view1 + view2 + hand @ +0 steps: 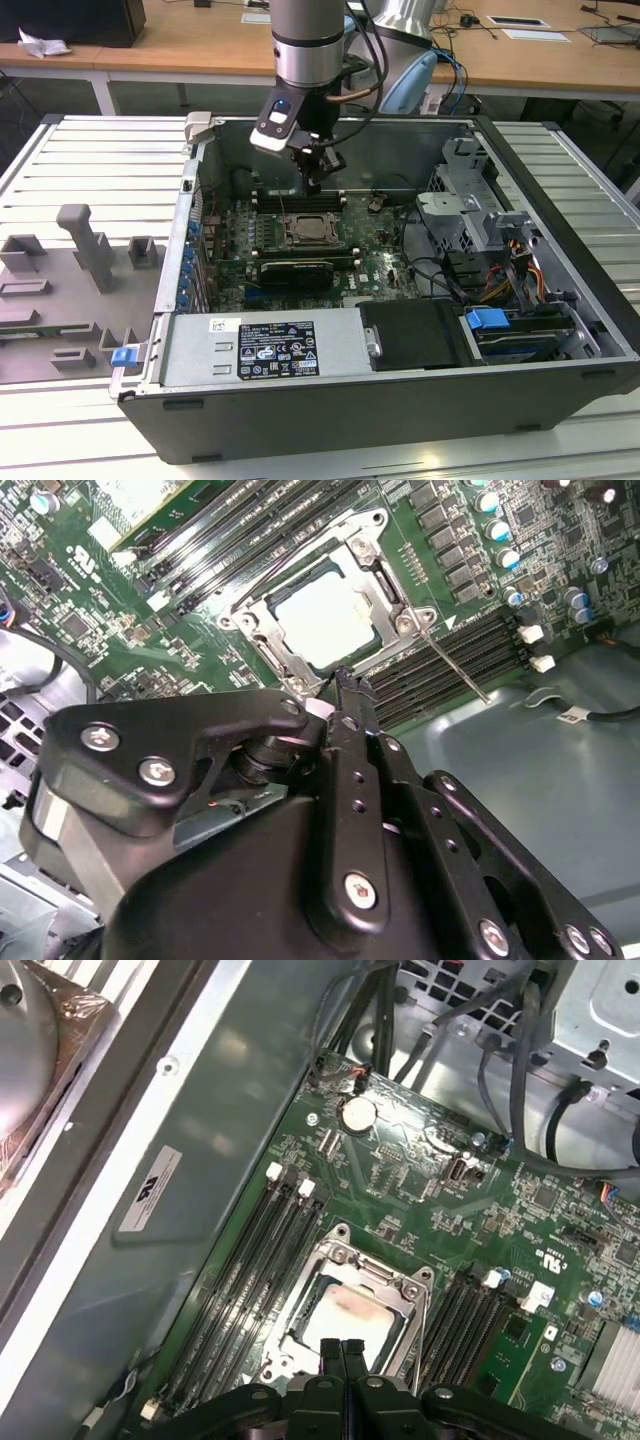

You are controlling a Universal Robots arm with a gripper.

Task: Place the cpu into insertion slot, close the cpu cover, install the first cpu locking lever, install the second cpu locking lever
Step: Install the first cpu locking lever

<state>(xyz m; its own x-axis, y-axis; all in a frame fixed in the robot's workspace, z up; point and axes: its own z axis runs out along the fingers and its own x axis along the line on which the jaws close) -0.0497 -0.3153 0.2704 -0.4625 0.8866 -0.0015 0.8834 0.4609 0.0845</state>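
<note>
Pale cpu seated flat; cpu cover closed.

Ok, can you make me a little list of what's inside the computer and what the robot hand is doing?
place: open computer case, green circuit board inside
cpu: lying in the insertion slot
cpu cover: down flat, framing the cpu
lever: thin metal rod sticking out from the slot's corner, across the black memory slots
gripper: shut, holding nothing, above the slot's edge
</note>
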